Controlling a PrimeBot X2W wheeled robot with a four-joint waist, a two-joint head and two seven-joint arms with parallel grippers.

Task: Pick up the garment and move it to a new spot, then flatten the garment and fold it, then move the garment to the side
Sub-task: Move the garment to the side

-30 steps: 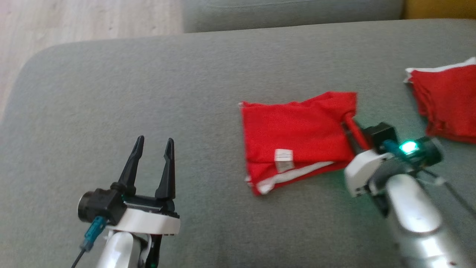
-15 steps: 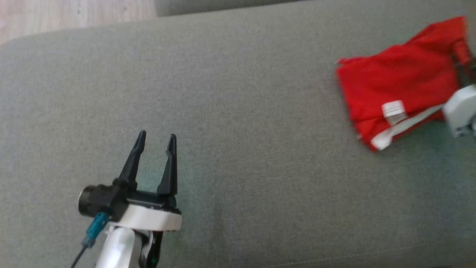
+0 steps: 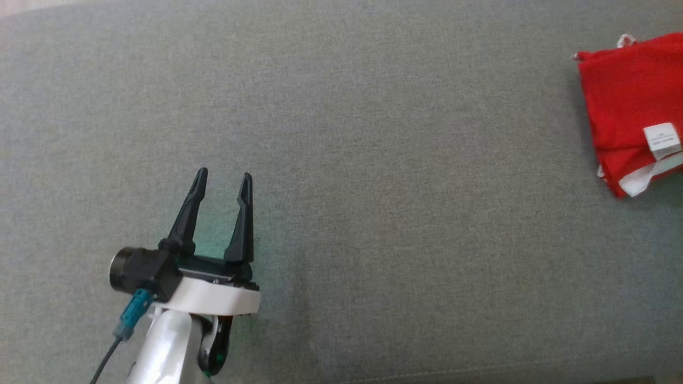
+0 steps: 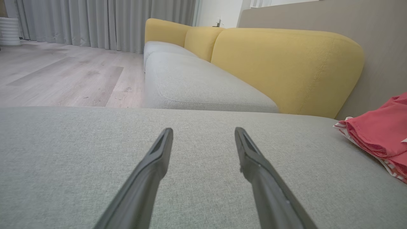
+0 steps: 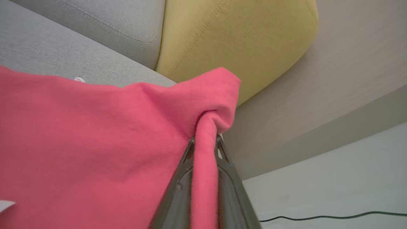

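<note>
while the right gripper (image 5: pixel 205 140) pinches the red garment (image 5: pixel 95 143), the left gripper (image 3: pixel 224 174) gapes wide

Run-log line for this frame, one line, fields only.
phase: carrying folded garment aside | left gripper: open, empty, over sofa cushion | right gripper: shut on garment corner

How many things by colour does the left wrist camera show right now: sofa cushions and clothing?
Yellow back cushions: 3
Grey seat cushions: 3
Red garment: 1
Total: 7
</note>
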